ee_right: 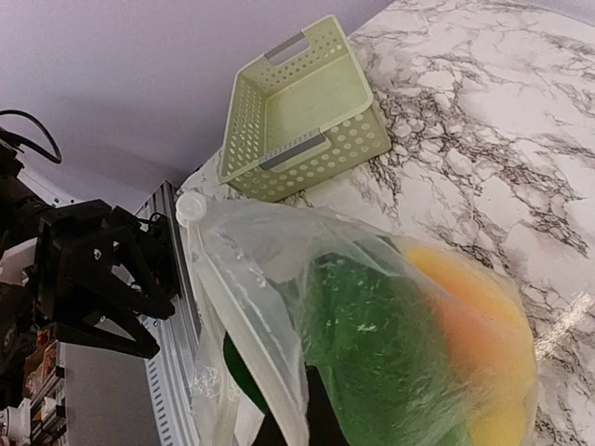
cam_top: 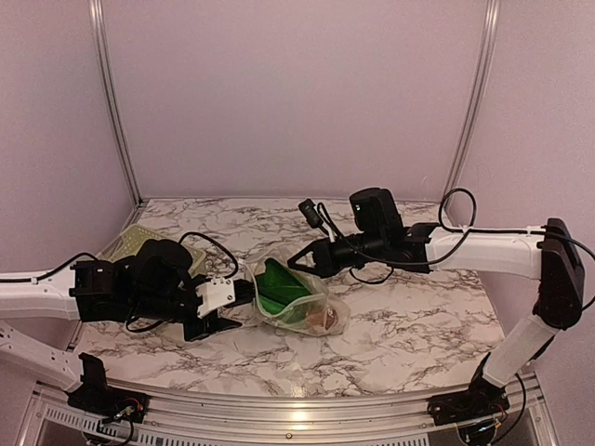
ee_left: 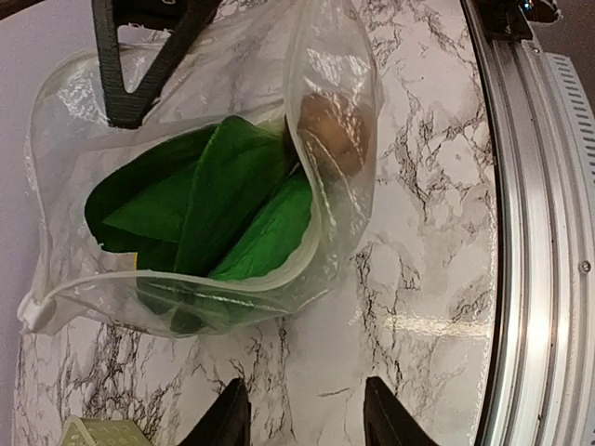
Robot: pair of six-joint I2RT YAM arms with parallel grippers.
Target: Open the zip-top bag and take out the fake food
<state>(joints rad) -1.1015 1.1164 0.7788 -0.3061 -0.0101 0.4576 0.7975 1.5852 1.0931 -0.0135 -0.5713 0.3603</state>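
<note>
So, left gripper (ee_left: 309, 420) partly open over marble table (ee_left: 418, 279), just short of the zip-top bag (ee_left: 325, 65), bag sat mid-table, mouth gaping, green fake food (ee_left: 223, 204) and brown lump (ee_left: 335, 130) inside, right gripper (cam_top: 299, 261) pinched its far rim, pale green basket (ee_right: 307, 153) at back left.

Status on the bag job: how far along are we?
Done: the zip-top bag gapes open at the mouth. In hand: the right gripper pinches its rim, and the left gripper is open and empty at the mouth. Left: all the fake food is inside, including the brown lump. The basket holds nothing.
</note>
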